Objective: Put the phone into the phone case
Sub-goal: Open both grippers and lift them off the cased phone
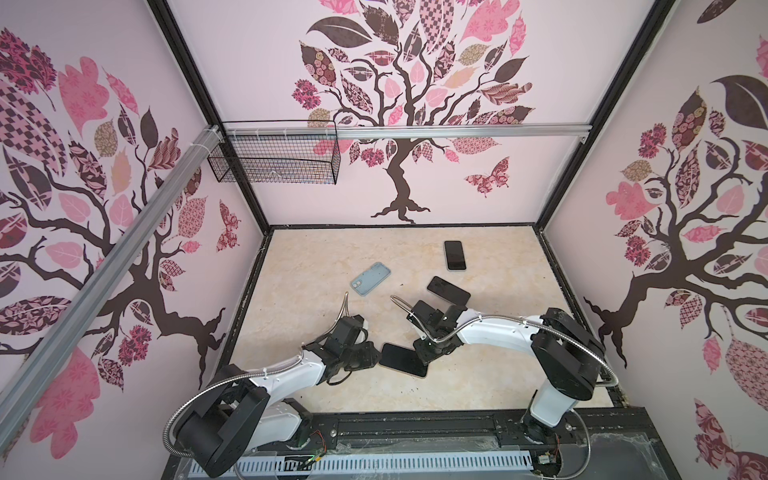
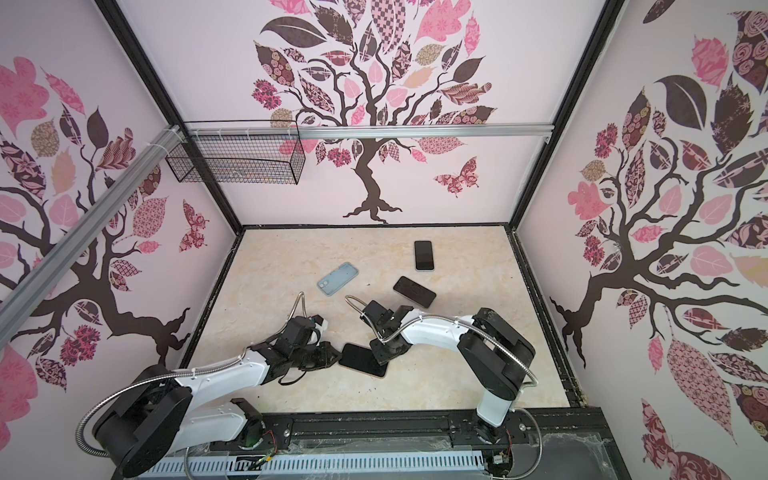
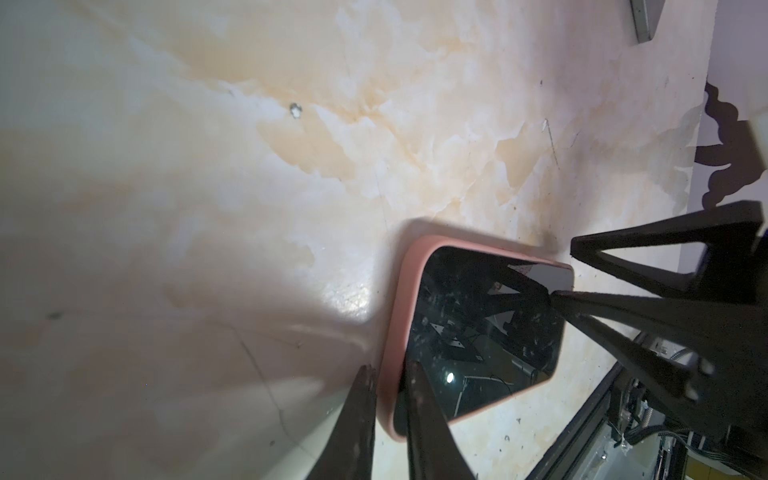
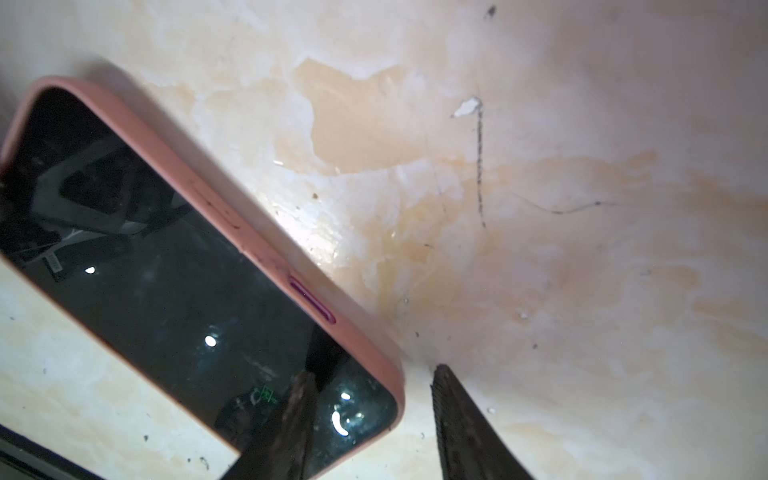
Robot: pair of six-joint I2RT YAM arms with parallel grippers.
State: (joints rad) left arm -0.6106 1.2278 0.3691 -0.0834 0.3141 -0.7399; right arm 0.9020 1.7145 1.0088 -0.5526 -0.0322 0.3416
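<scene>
A black-screened phone (image 1: 403, 359) (image 2: 363, 359) sits inside a pink phone case (image 3: 395, 332) (image 4: 257, 253) on the marbled table, near the front, between both arms. My left gripper (image 1: 376, 357) (image 2: 338, 355) (image 3: 390, 365) is slightly open over the case's short end, with one finger outside the pink rim and one on the screen (image 3: 478, 324). My right gripper (image 1: 424, 353) (image 2: 380, 353) (image 4: 374, 371) is open at the opposite corner. One of its fingers hangs over the glass (image 4: 166, 291), and the other stands clear of the rim, off to the side.
A light blue empty case (image 1: 370, 279) (image 2: 337, 277) lies behind the left arm. Two bare black phones lie further back on the right, one (image 1: 449, 291) (image 2: 414, 291) nearer and one (image 1: 454, 255) (image 2: 424, 255) farther. A wire basket (image 1: 274, 153) hangs on the back rail.
</scene>
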